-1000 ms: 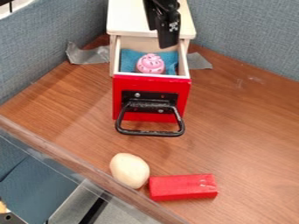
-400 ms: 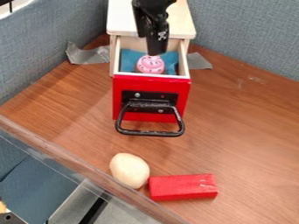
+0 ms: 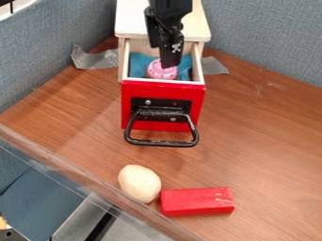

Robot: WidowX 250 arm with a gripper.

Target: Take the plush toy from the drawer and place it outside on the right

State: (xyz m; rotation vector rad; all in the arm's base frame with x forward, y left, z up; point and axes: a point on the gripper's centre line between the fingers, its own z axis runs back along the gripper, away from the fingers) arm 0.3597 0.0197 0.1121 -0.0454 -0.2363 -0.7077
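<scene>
My gripper (image 3: 168,59) hangs from the top edge over the pulled-out drawer, its tip just above and partly covering the back of a round pink thing. That pink, speckled thing (image 3: 161,72), perhaps the plush toy, rests on a blue cloth (image 3: 140,63) in the drawer. The drawer (image 3: 163,87) has a red front with a black loop handle (image 3: 164,142) and slides out of a small light-wood cabinet (image 3: 133,21). Whether the gripper touches the pink thing I cannot tell.
On the brown table (image 3: 264,136), grey tape strips lie at both sides of the cabinet. A cream-coloured rounded object (image 3: 139,183) and a red block (image 3: 197,201) lie near the front, by the clear edge rail (image 3: 82,176). Blue-grey partition walls stand behind and at left.
The gripper has come down and slightly left, from above the drawer's back to right over the pink thing. The drawer and the objects on the table have stayed put.
</scene>
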